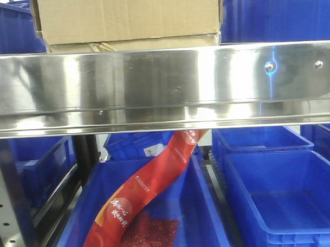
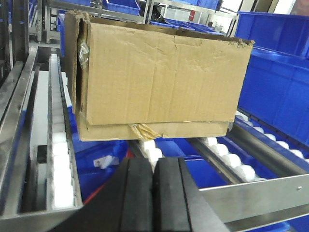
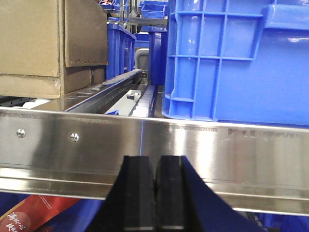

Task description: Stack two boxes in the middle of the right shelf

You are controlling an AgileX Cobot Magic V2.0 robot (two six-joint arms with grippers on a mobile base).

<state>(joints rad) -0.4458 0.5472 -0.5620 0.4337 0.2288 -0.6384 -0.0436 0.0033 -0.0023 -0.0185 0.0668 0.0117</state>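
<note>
A wide tan cardboard box (image 1: 129, 16) stands on the steel shelf (image 1: 163, 85), on its white roller tracks. Under it lies a flatter tan cardboard layer (image 2: 154, 129) with a yellowish tape scrap, which looks like a second box. In the left wrist view the box (image 2: 159, 77) faces me, dented along its top edge. My left gripper (image 2: 154, 164) is shut and empty, a little in front of and below the box. My right gripper (image 3: 155, 162) is shut and empty, just before the shelf's front lip (image 3: 193, 145), with the box (image 3: 48, 38) up to its left.
A blue plastic bin (image 3: 231, 58) stands on the shelf to the right of the boxes. More blue bins (image 1: 281, 200) sit on the level below; one holds a red printed strip (image 1: 151, 183). A perforated steel upright (image 1: 8, 215) stands at the lower left.
</note>
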